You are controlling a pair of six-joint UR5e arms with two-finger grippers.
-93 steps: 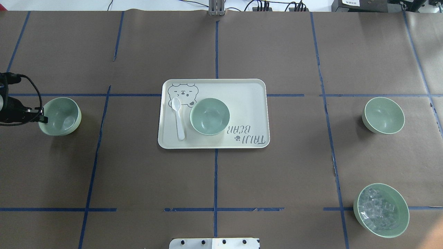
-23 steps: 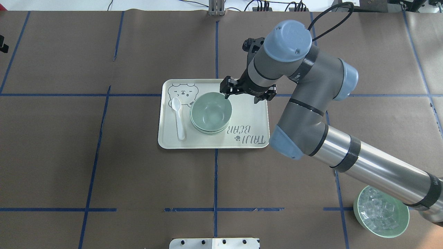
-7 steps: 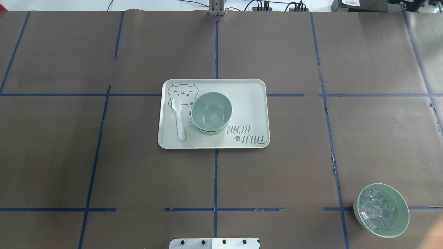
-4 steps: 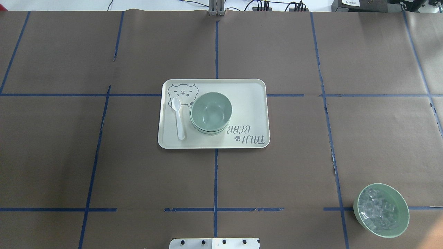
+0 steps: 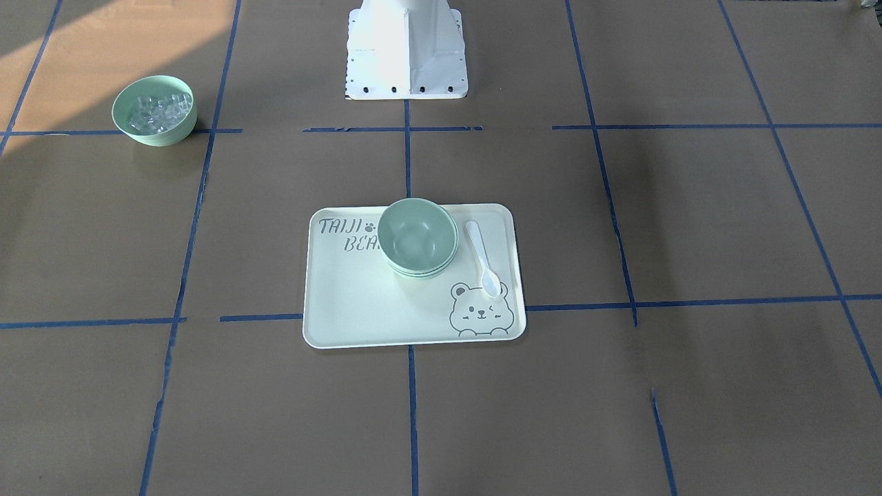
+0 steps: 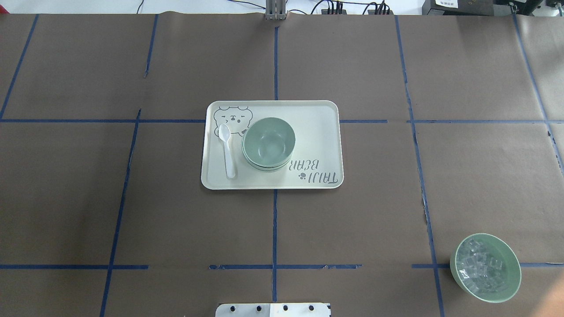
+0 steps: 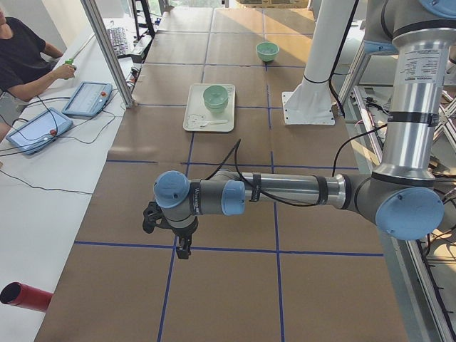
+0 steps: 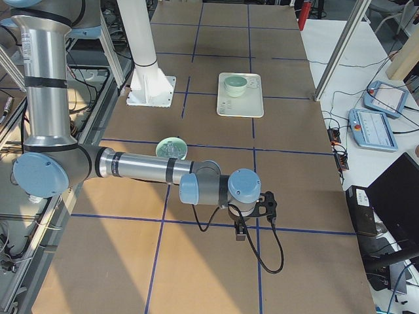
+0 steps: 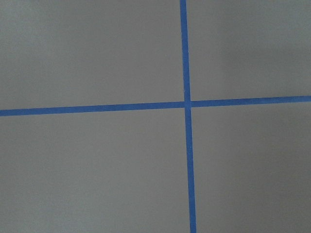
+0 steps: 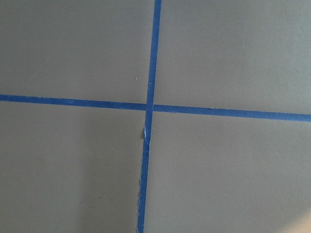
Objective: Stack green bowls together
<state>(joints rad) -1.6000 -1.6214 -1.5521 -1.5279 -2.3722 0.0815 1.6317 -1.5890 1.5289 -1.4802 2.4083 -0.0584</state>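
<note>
The three pale mint-green bowls [image 6: 269, 143] sit nested in one stack on the cream tray [image 6: 317, 127], also seen from the front [image 5: 417, 238] and small in both side views [image 7: 216, 96] [image 8: 235, 84]. Both arms are away from the tray. My left gripper [image 7: 183, 251] hangs over bare paper at the table's left end. My right gripper [image 8: 241, 232] hangs over bare paper at the right end. Each shows only in a side view, so I cannot tell whether it is open or shut. Both wrist views show only brown paper and blue tape.
A white spoon [image 6: 228, 152] lies on the tray beside the stack. A green bowl of clear cubes [image 6: 484, 267] stands near the front right of the table. The robot's white base [image 5: 406, 48] is at the near edge. An operator sits at a side table.
The two bowls from the table's left and right now sit in the bowl on the tray. The right arm has left the overhead view. Nothing on the table has moved in the last second.
</note>
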